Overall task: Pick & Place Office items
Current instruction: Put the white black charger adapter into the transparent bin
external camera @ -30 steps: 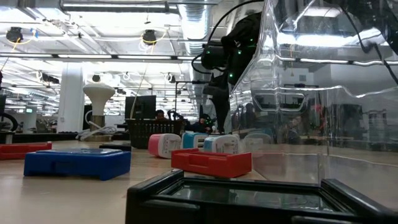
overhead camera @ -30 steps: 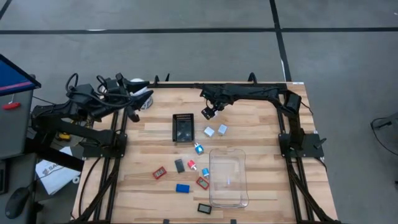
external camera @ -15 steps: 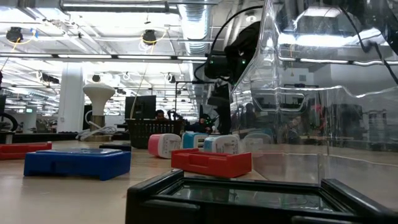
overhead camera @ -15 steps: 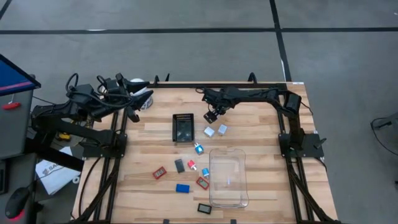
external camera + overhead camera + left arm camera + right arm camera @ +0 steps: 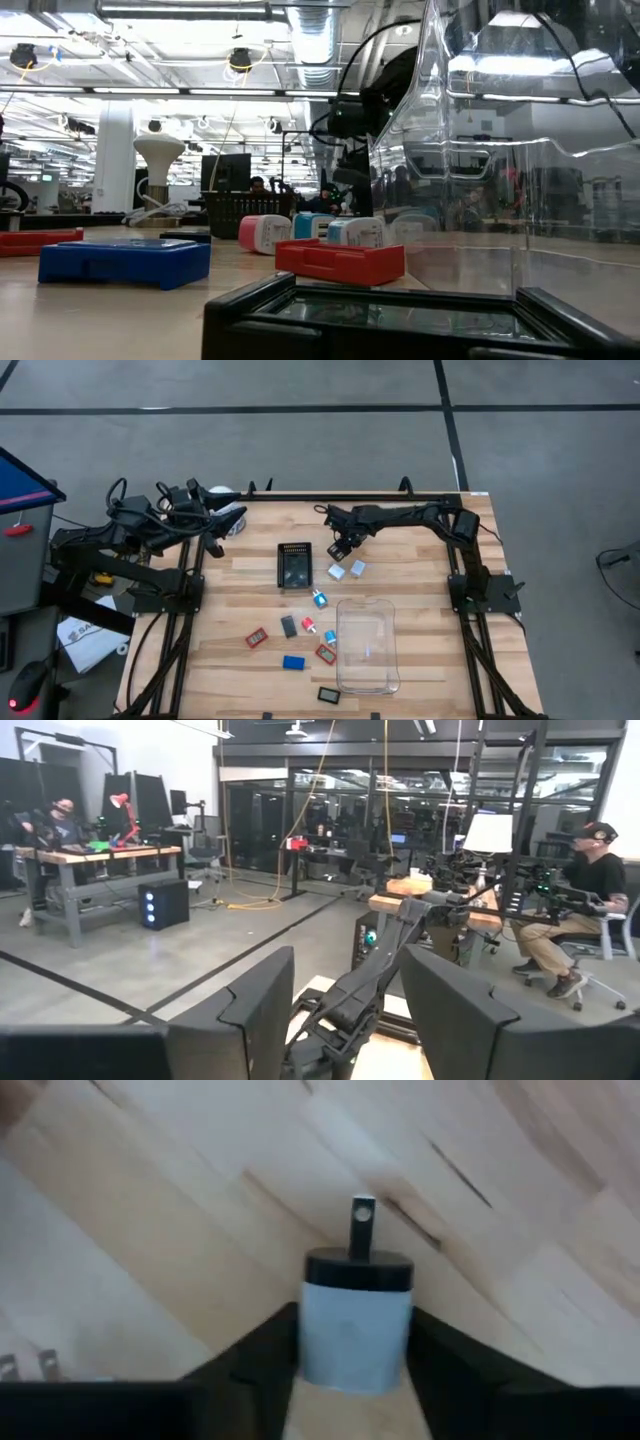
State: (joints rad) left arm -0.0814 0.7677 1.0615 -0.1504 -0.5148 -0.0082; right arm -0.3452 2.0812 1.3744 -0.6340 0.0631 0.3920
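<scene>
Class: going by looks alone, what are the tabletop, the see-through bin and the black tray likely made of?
Tabletop: likely wood, pale planks with visible grain and seams. Bin: clear plastic, glossy, with reflections and the table showing through. Tray: dark and matte, a row of holes at one end; metal or plastic is unclear.

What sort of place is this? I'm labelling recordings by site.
Likely an open-plan robotics lab or workshop: bare ceiling ducts, workbenches with monitors, a seated person, and the wooden slat table.
</scene>
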